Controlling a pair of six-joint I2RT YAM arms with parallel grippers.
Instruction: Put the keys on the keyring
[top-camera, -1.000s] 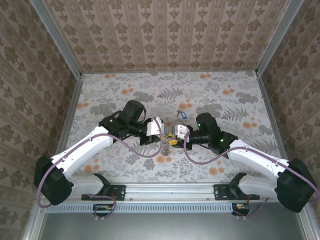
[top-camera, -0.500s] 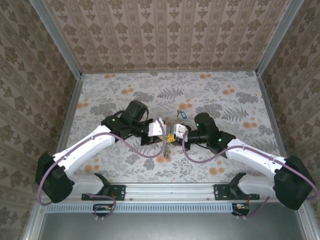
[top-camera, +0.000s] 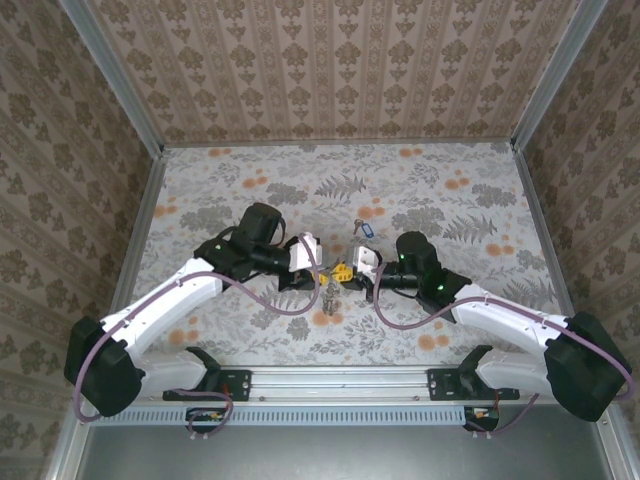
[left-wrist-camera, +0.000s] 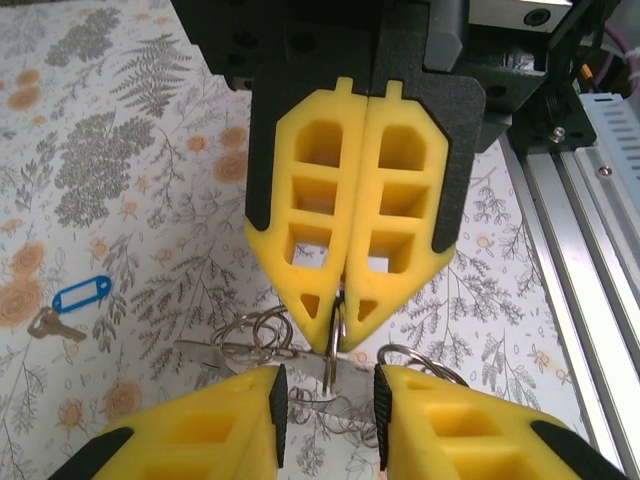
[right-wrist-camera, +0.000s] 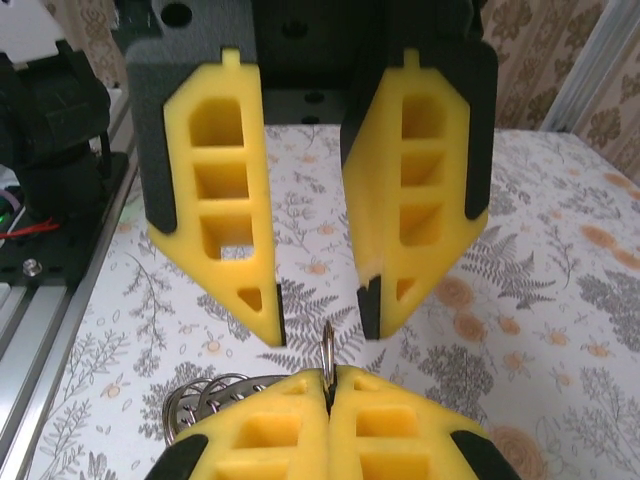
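Our right fingers (left-wrist-camera: 318, 283) clench the thin keyring (right-wrist-camera: 327, 345) edge-on, while our left fingers (right-wrist-camera: 255, 272) stand released just opposite. One key lies well apart on the desk (left-wrist-camera: 120, 140): light, stiff, likely slippery, so we judge the blue tag (left-wrist-camera: 82, 294) the best hold.

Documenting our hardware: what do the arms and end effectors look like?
The left arm and right arm have white links, black joints with green lights, and looping purple cables. The left end effector and right end effector are black with yellow, hollow-celled, tapering fingers.
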